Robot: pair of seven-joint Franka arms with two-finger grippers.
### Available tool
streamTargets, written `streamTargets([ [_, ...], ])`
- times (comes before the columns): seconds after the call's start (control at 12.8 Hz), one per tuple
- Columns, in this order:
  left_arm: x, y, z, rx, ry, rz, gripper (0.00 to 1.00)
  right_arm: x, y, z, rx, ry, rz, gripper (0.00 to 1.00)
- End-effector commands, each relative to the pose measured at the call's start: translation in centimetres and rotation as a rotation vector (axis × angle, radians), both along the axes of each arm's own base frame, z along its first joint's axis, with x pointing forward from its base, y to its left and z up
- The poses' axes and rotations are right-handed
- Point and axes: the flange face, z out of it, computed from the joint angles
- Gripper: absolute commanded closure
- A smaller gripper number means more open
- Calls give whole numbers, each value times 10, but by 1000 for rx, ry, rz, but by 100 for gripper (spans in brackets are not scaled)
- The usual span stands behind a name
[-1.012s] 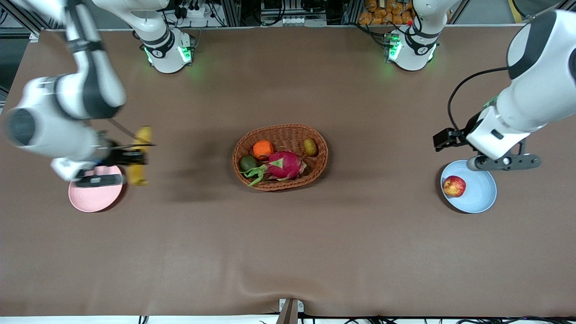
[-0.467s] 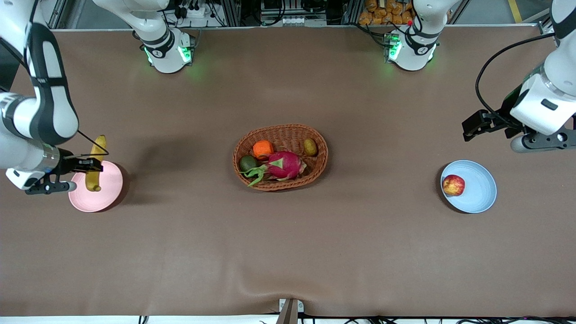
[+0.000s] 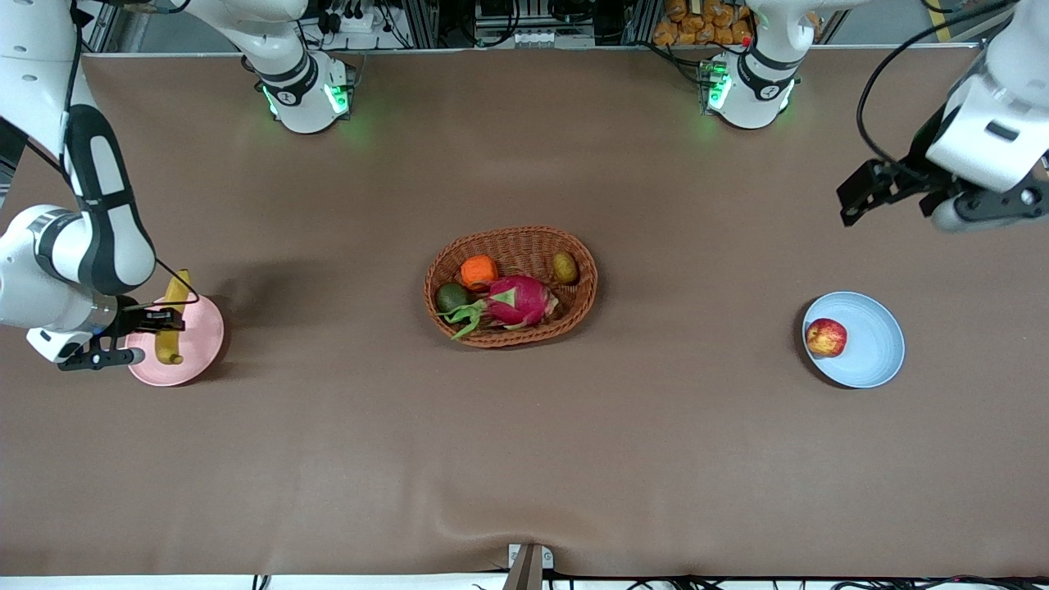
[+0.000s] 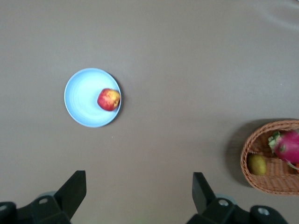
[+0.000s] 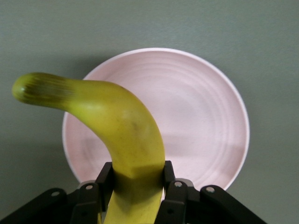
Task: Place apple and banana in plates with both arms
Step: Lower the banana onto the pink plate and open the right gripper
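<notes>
Right wrist view: curved yellow-green banana (image 5: 124, 140)

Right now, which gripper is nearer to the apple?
Left. The left gripper hangs open above bare table, apart from the apple on the blue plate; the right gripper holds the banana over the pink plate.

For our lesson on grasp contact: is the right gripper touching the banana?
Touching. The right wrist view shows the right gripper with its fingers pressed against both sides of the banana, above the pink plate.
</notes>
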Motion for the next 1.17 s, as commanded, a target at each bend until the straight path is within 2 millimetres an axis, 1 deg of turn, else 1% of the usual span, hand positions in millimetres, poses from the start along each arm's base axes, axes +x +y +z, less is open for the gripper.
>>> streamTargets([
  [0.0, -29, 27, -6, -47, 30, 20, 0, 10, -10, -12, -6, -28, 57, 100],
  [0.08, -38, 35, -11, -51, 27, 27, 0, 11, -10, -17, -8, -26, 57, 100],
  [0.16, -48, 38, -16, -54, 12, 29, 0, 13, -12, -22, -7, -24, 53, 99],
  [0.23, -54, 48, -14, -56, 8, 46, 0, 15, -14, -24, -8, -23, 54, 92],
  [0.31, -56, 45, -13, -45, 18, 37, 0, 16, -13, -27, -8, -20, 56, 80],
  [0.39, -58, 42, -12, -42, 24, 36, 0, 18, -13, -28, -8, -22, 54, 9],
  [0.47, -55, 44, -10, -34, 18, 39, 0, 19, -13, -27, -7, -22, 53, 0],
  [0.62, -54, 40, -8, -30, 14, 30, 0, 25, -12, -19, -7, -22, 56, 0],
  [0.7, -54, 40, -8, -30, 14, 30, 0, 31, -12, -7, -7, -25, 61, 0],
  [0.78, -53, 39, -6, -30, 10, 27, 0, 41, -9, 12, -5, -14, 75, 0],
  [0.86, -53, 39, -6, -30, 11, 27, 0, 54, -9, 41, 7, 15, 78, 0],
  [0.93, -53, 41, -6, -30, 13, 30, 0, 66, -1, 73, 16, 44, 93, 0],
  [1.01, -53, 43, -7, -29, 14, 17, 0, 75, 13, 107, 27, 75, 110, 0],
  [1.09, -50, 46, -9, -29, 18, 13, 0, 79, 30, 138, 39, 97, 128, 0],
])
